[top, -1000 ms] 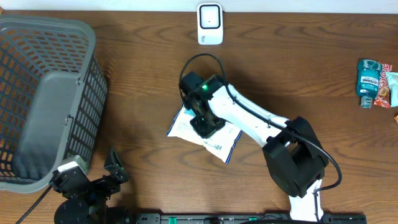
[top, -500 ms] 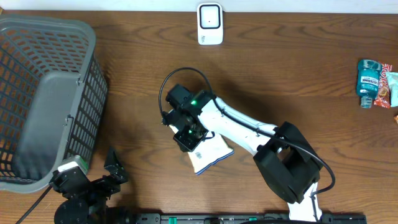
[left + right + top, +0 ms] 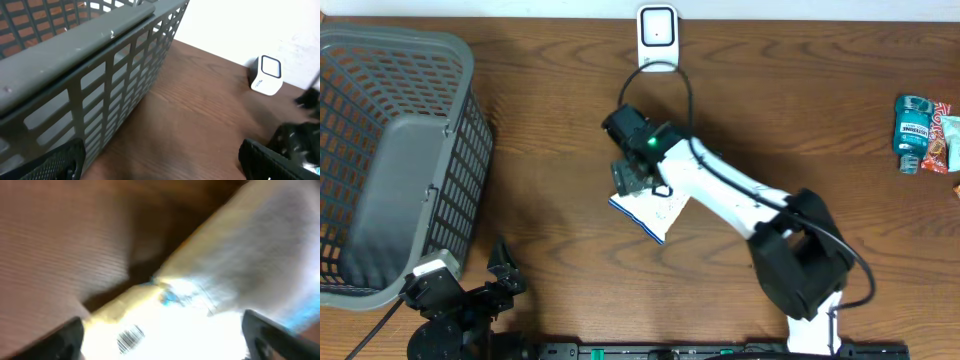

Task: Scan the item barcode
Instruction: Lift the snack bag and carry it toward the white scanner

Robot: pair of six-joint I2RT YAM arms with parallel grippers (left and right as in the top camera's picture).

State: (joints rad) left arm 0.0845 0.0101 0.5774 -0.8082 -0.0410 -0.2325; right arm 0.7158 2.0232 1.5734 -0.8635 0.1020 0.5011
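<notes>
- Shifted toward 12 o'clock since the earlier overhead frames: right gripper (image 3: pixel 633 178) and white pouch (image 3: pixel 647 207), both now near table centre, at 6 o'clock of the scanner (image 3: pixel 657 38) yet well apart from it.
- Shows jaws gone from a narrow pinch to a wide spread, holding nothing, with the pouch lying loose at 5 o'clock of the fingertips.
- Shows the barcode (image 3: pixel 131 338) in the right wrist view, facing up at the camera rather than toward the scanner window. Risks no read unless lifted and turned.
- Risks a poor regrasp on flat, slick-looking film against the bare table (image 3: pixel 800 120), which could mean scraping the wood or skidding the pouch away.
- Risks creasing or covering the barcode if pinched at that end.
- Cannot tell from the blurred wrist picture whether anything touches the pouch.
- Leaves left gripper (image 3: pixel 167 167) wide and empty at 7 o'clock, just beside the basket (image 3: pixel 470 80), well apart from the work. Poses little collision risk there.
</notes>
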